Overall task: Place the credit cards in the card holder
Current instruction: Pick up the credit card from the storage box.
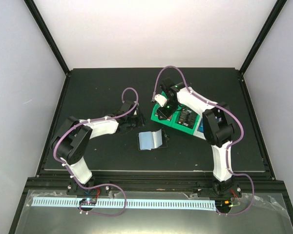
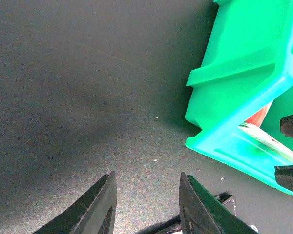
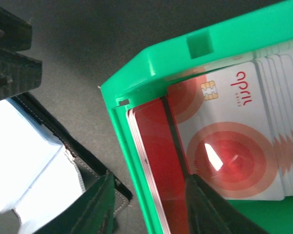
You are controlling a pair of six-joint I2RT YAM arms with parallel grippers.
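White-shelled arms point(image 1: 100, 127) with black joints, looping purple cables point(image 1: 172, 67), black fingers point(image 2: 95, 207)

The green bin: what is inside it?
Red-and-white cards are packed together inside the green bin. One with a gold chip faces the camera. Whatever lies under the cards, and the bin's floor, is covered.

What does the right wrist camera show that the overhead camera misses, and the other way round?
Only the right wrist view shows the print and chip on the red-and-white cards in the green bin. Only the overhead view shows the whole left arm and right arm and the full black table. Both show the green bin and the open card holder beside it.
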